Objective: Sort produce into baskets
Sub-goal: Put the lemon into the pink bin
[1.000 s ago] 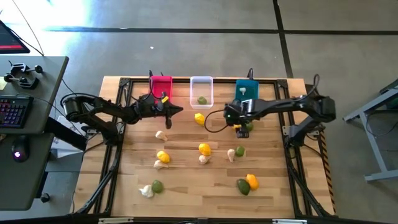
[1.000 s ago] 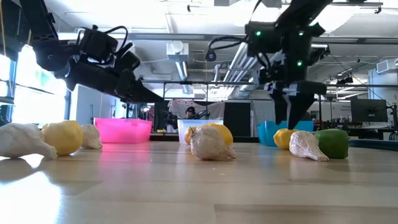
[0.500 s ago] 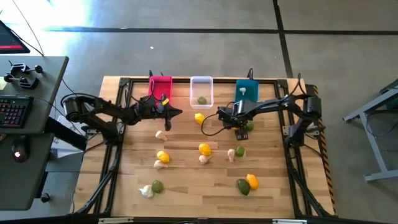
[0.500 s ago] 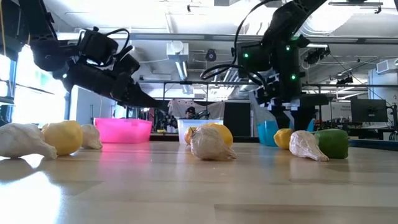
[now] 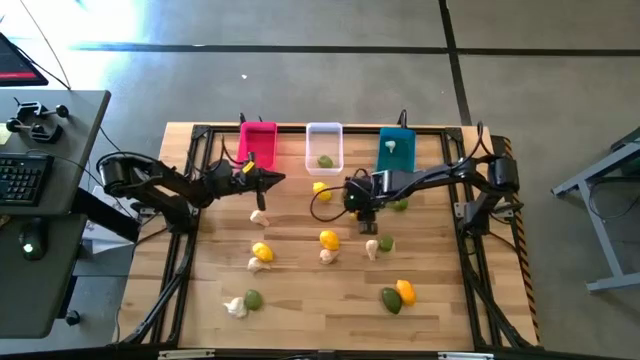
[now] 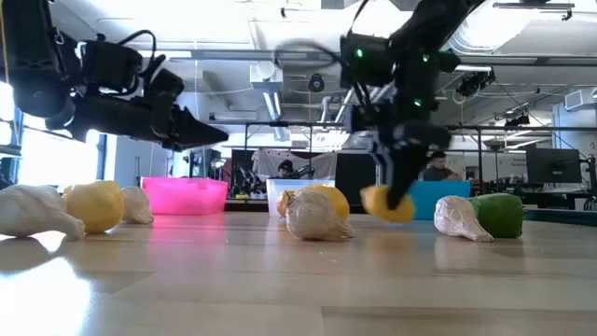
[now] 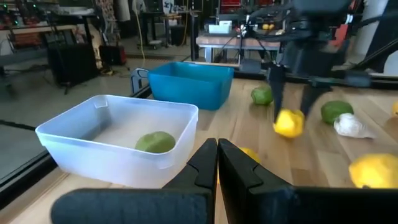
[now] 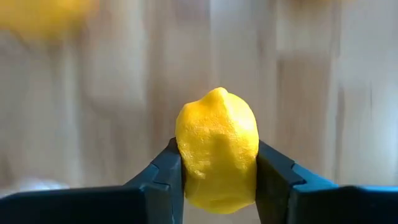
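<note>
right tool (image 8: 217,171) grips a lemon (image 8: 217,149) above the table (image 5: 300,290).

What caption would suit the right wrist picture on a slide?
Right gripper shut on a bumpy yellow toy lemon, held above the blurred wooden table.

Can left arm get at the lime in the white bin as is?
Probably yes. The left pincer hangs shut beside the white bin, whose top is open, and the lime lies alone inside. It would have to open first. The right pincer holds a lemon, farther off.
</note>
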Robot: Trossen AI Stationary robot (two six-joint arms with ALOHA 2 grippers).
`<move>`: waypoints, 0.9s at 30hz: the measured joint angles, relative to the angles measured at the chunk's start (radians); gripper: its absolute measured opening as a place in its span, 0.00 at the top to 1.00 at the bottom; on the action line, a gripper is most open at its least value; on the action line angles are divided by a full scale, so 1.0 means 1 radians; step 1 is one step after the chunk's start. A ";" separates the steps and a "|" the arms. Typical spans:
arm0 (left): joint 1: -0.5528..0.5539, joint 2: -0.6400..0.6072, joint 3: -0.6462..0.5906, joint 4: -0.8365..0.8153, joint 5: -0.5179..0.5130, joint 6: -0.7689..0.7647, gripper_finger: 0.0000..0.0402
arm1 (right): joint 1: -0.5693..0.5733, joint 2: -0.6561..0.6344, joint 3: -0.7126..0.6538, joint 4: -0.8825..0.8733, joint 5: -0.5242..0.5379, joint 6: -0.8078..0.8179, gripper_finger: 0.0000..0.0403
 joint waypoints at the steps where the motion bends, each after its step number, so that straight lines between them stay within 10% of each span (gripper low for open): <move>1: 0.000 -0.009 -0.006 0.000 0.000 0.000 1.00 | 0.008 0.000 0.000 0.052 -0.005 0.016 0.70; 17: 0.020 -0.211 -0.067 0.053 -0.001 0.016 1.00 | -0.046 0.176 0.000 1.092 0.029 0.137 0.69; 27: 0.055 -0.327 -0.106 0.086 0.024 0.017 1.00 | -0.126 0.348 0.312 1.033 0.050 0.171 0.69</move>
